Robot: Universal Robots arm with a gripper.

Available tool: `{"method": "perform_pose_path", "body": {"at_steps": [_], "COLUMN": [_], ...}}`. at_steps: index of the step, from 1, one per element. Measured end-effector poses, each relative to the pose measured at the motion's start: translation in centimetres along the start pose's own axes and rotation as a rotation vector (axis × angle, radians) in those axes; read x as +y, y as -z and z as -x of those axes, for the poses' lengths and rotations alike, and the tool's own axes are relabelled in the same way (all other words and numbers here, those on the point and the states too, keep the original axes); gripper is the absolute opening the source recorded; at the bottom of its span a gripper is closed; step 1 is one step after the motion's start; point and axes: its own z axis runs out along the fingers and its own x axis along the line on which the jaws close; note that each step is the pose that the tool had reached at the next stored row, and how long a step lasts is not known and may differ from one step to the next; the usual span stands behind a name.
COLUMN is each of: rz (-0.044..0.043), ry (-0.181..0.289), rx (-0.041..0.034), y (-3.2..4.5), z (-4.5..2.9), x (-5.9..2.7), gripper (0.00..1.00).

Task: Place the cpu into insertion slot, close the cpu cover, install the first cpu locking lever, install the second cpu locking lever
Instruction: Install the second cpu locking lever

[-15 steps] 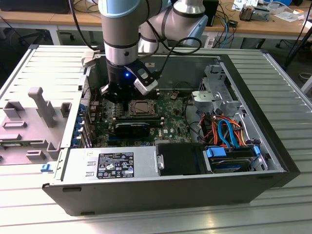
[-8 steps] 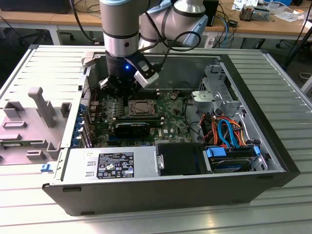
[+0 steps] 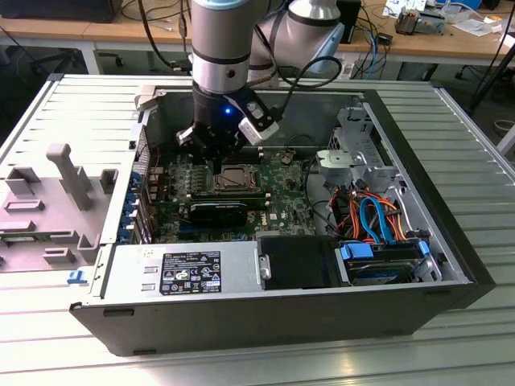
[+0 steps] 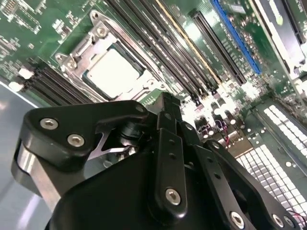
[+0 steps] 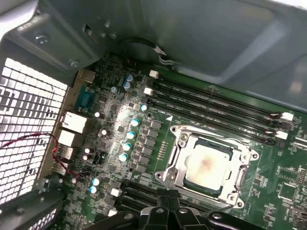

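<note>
Exterior view: black gripper (image 3: pixel 216 158) hangs low inside the open grey computer case (image 3: pixel 451 265), just beside the square silver-rimmed insertion slot (image 3: pixel 239 178) on the green circuit board (image 3: pixel 282 205).
Second wrist view: fingers pressed together, holding nothing; flat silver-grey cpu (image 4: pixel 113 73) sits in the slot.
First wrist view: thin silvery metal cpu cover (image 5: pixel 182 165) lies flat around the cpu, framing it, so seating looks done.

Green, silver and black inside a dark case

Dull silver-grey cpu (image 5: pixel 207 165) framed by silvery cpu cover (image 5: pixel 184 155); green circuit board (image 5: pixel 120 120) dotted pale blue; black pincer (image 4: pixel 165 108); orange and blue cables (image 3: pixel 374 217); pale ribbed table (image 3: pixel 72 104).
</note>
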Motion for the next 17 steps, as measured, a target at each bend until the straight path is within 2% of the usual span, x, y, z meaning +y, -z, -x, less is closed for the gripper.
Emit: {"method": "perform_pose_path", "body": {"at_steps": [4,6,7,9,12,15,17], "rz": [0.0015,0.0038,0.0067,0.0134,0.0242,0.0343,0.0370], "ry": [0.000,0.000,0.000,0.000,0.000,0.000,0.000], "rx": [0.0015,0.0075,0.0133,0.0164,0.0233,0.0337,0.0391], "y": [1.35,1.40,1.42,1.39,1.09,0.76,0.58], "z": [0.19,0.36,0.42,0.09,0.02,0.82,1.13], "x": [-0.03,-0.21,-0.51,-1.65,-2.44,-2.74,-2.83], "gripper": [0.11,0.11,0.11,0.11,0.11,0.11,0.11]}}
